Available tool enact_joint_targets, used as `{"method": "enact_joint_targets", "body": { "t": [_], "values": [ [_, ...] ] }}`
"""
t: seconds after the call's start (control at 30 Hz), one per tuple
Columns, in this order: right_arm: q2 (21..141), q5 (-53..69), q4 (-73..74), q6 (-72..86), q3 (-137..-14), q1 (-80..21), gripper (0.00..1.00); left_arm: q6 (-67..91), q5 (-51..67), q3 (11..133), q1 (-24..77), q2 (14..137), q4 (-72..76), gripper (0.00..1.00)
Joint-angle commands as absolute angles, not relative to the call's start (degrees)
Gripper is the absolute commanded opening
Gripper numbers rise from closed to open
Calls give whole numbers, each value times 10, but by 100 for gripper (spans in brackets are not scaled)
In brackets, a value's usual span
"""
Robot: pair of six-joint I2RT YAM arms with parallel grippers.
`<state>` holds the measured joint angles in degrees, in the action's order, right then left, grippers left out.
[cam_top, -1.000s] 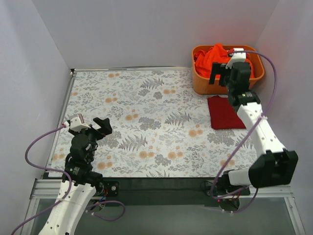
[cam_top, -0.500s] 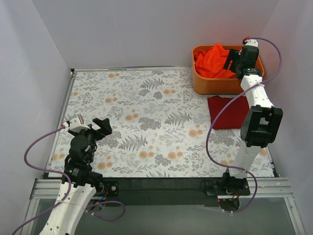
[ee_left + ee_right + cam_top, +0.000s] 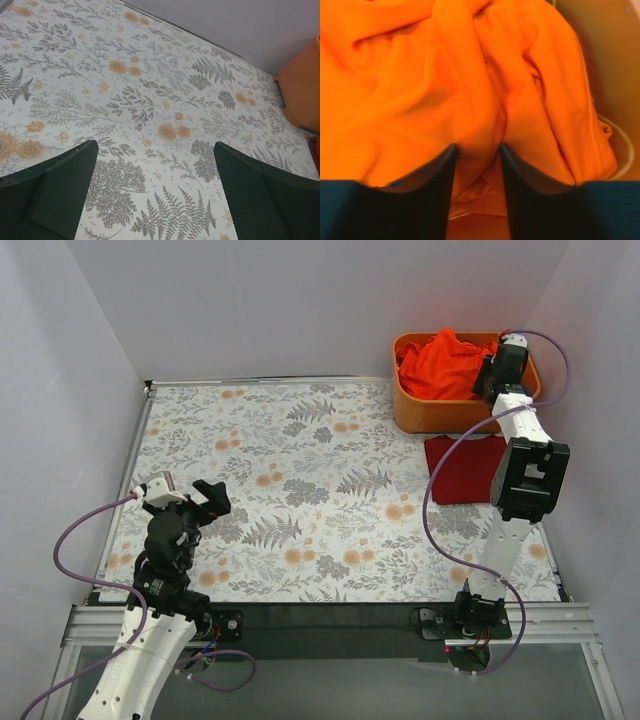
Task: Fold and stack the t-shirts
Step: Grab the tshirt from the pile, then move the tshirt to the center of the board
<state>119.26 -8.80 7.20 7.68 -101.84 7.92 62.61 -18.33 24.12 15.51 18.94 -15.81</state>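
Right fingers (image 3: 437,172): near together, closed on a raised fold of the orange shirt (image 3: 420,75), with cloth against both inner faces. The shirt lay crumpled in the tub (image 3: 420,418) at the far right corner of the bench. The right arm (image 3: 522,475) reached steeply up and over the tub's right end.

Left fingers (image 3: 60,190): wide apart, holding nothing, above the tablecloth (image 3: 300,470) near the left front corner and touching no cloth.

Red shirt (image 3: 465,468): folded flat on the tablecloth, just in front of the tub, partly under the right arm.

Surface: a leaf-and-flower print cloth covered the bench top, with a dark strip (image 3: 330,615) along the near edge. Room: plain pale walls (image 3: 300,300) on three sides.
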Motion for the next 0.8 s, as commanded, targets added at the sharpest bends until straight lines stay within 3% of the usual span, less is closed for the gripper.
{"method": "enact_joint_targets", "body": {
  "t": [0.0,0.03,0.1,0.4,0.57,0.77],
  "values": [
    [1196,-87,27,64,-1048,83,28,621,-175,247,157,198,-155,94],
    [1196,-82,26,57,-1048,83,23,621,-174,248,156,199,-155,94],
    [1180,-72,23,52,-1040,83,3,620,-173,248,157,200,-154,94],
    [1031,-62,11,25,-991,37,1,615,-171,246,157,197,-150,93],
    [951,-87,-18,-32,-997,-53,1,615,-169,247,157,193,-150,93],
    [914,-24,-14,-57,-1048,-177,1,615,-171,248,157,189,-150,93]
  ]
}}
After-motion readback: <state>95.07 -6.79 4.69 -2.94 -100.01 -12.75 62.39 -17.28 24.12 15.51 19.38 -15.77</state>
